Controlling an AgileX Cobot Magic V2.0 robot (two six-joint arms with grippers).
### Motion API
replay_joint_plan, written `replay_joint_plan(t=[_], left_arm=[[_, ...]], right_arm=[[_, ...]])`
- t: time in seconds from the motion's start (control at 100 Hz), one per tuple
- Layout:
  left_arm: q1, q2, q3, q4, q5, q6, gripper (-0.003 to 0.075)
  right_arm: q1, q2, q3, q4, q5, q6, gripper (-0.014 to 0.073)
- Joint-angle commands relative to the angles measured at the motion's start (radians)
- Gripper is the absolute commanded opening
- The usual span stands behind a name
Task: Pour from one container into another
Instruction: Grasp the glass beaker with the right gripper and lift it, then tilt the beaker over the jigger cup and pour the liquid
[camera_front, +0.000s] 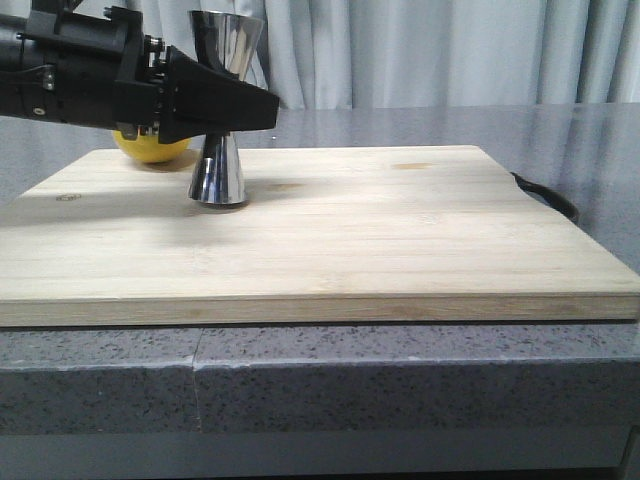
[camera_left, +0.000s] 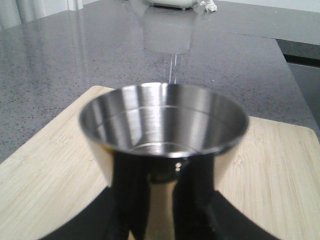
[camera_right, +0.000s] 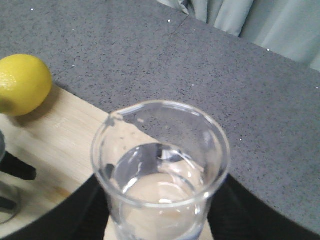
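Observation:
The steel jigger (camera_front: 222, 172) stands upright on the wooden cutting board (camera_front: 400, 230), toward its back left. My left gripper (camera_front: 240, 108) reaches in from the left and is shut on the jigger's narrow waist. In the left wrist view the jigger's open upper cup (camera_left: 162, 120) looks empty, with the left gripper (camera_left: 161, 172) closed just below it. The clear glass beaker (camera_right: 160, 170) shows only in the right wrist view, upright, with a little clear liquid in it. My right gripper (camera_right: 159, 202) is shut on it, one dark finger (camera_right: 82, 210) on each side. Neither of them shows in the front view.
A yellow lemon (camera_front: 150, 147) lies on the board behind the left arm, and the right wrist view shows the lemon (camera_right: 22, 82) too. The board has a black handle (camera_front: 550, 195) at its right end. Grey speckled counter (camera_front: 450, 125) surrounds it; curtains hang behind.

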Motion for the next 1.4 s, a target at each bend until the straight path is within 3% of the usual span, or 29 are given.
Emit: replay_joint_plan(t=[0.0, 0.21, 0.49, 1.39], left_arm=[[-0.007, -0.038, -0.027, -0.069, 0.117, -0.003, 0.0134], [-0.007, -0.038, -0.027, -0.069, 0.117, -0.003, 0.0134], [-0.007, -0.038, -0.027, -0.069, 0.117, -0.003, 0.0134], [-0.007, -0.038, -0.027, -0.069, 0.117, -0.003, 0.0134]], right_arm=[[0.026, -0.016, -0.087, 0.001, 0.023, -0.055, 0.0306], [0.075, 0.051, -0.235, 0.102, 0.179, -0.224, 0.0306], [0.117, 0.133, -0.394, 0.105, 0.315, -0.41, 0.0306], [0.161, 0.265, -0.46, 0.025, 0.364, -0.774, 0.0306]])
